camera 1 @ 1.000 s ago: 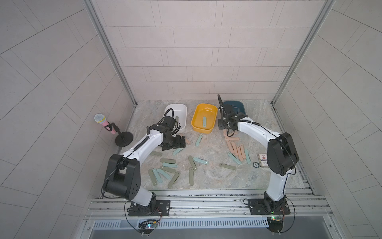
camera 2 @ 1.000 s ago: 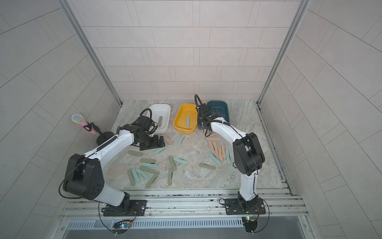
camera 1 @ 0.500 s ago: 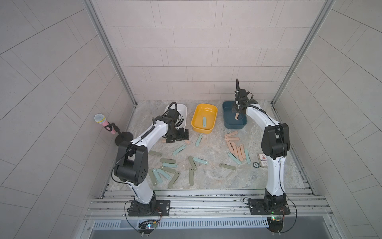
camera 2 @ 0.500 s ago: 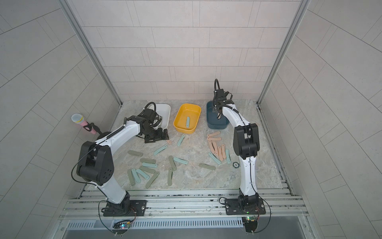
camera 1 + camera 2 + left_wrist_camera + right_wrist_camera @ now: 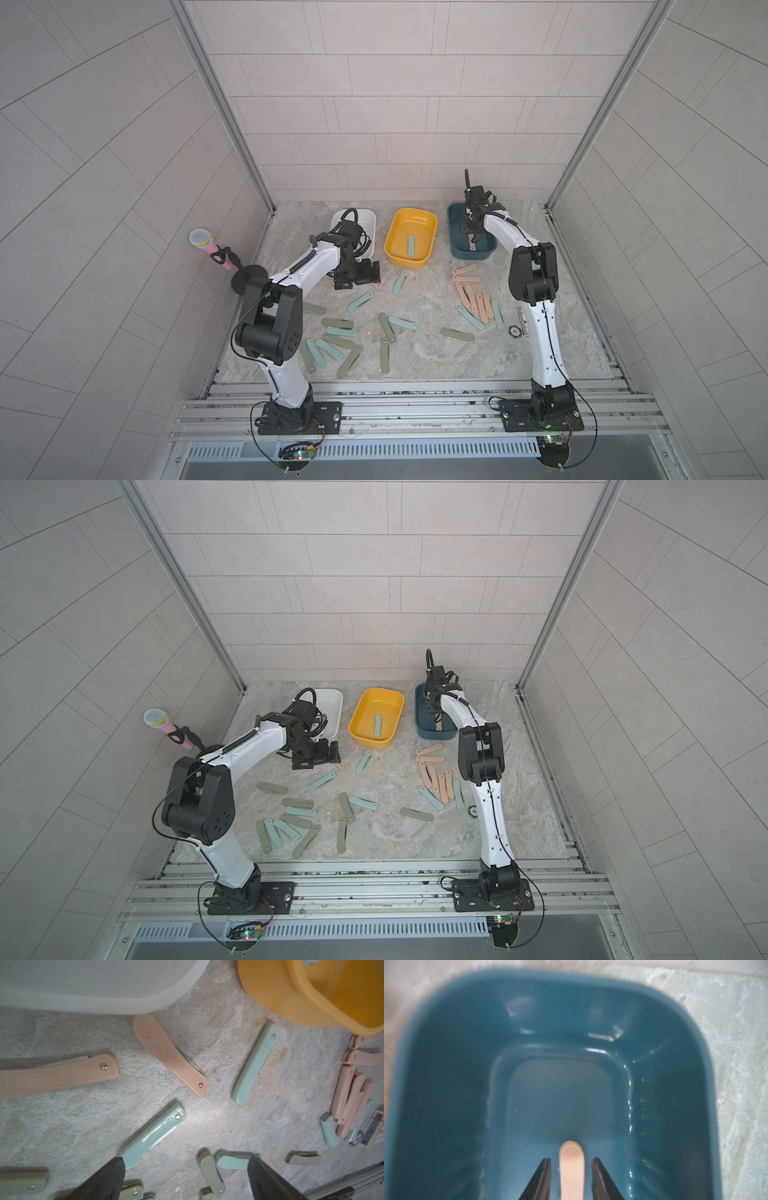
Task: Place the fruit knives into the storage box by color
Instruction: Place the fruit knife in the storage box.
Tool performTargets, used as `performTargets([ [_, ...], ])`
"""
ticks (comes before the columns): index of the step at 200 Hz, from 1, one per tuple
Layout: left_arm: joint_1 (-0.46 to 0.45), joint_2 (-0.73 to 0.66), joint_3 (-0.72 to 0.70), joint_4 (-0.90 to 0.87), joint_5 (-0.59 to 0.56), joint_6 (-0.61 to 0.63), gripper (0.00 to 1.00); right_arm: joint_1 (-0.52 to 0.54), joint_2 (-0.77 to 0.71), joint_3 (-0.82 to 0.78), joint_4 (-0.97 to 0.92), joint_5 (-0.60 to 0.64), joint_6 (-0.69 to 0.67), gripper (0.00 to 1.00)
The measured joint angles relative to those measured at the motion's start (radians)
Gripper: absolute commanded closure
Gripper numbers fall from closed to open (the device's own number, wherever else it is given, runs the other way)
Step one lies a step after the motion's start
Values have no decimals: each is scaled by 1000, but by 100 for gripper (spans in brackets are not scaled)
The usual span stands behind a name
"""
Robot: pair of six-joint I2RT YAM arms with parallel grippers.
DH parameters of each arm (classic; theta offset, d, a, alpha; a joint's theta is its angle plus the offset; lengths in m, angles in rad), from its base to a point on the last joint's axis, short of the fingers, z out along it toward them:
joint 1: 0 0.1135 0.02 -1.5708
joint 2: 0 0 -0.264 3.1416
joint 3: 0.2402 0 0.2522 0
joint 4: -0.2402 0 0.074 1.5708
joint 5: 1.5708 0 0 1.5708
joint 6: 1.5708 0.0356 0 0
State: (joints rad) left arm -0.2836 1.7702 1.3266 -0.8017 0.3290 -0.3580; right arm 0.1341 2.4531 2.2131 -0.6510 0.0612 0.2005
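Observation:
My right gripper (image 5: 572, 1159) hangs inside the dark teal storage box (image 5: 446, 1084), also seen from above (image 5: 455, 232). Its jaws are open, and a peach-pink fruit knife (image 5: 572, 1167) sits between them with a gap on each side. That pink knife (image 5: 472, 243) shows in the box in a top view. My left gripper (image 5: 186, 1158) is open and empty. It hovers low by the white box (image 5: 370, 220) over two pink knives (image 5: 169, 1054) and two teal ones (image 5: 152, 1136). The yellow box (image 5: 430, 232) holds a teal knife (image 5: 411, 245).
Several pink knives (image 5: 473, 295) lie right of centre. Olive and teal knives (image 5: 336, 336) are scattered over the front left. A printed card (image 5: 521, 320) and a black disc (image 5: 514, 331) sit by the right arm. A pink microphone (image 5: 208, 245) stands at the left wall.
My right gripper swung from beside the yellow box to over the dark teal box, then opened its jaws off the pink knife. The left gripper shifted slightly beside the white box.

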Motion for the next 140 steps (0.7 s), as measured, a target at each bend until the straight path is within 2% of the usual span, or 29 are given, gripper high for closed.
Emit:
performTargets([
  [21, 0, 2, 0, -1, -19, 10, 0, 1, -21, 5, -6, -26, -5, 47],
  [69, 0, 2, -3, -3, -62, 10, 3, 26, -190, -164, -19, -60, 0, 36],
  [100, 0, 3, -3, -5, -100, -38, 10, 66, -396, -349, 11, -77, 25, 20],
  [140, -7, 19, -3, 4, -138, -137, 17, 159, -641, -612, 61, -93, 69, 8],
])
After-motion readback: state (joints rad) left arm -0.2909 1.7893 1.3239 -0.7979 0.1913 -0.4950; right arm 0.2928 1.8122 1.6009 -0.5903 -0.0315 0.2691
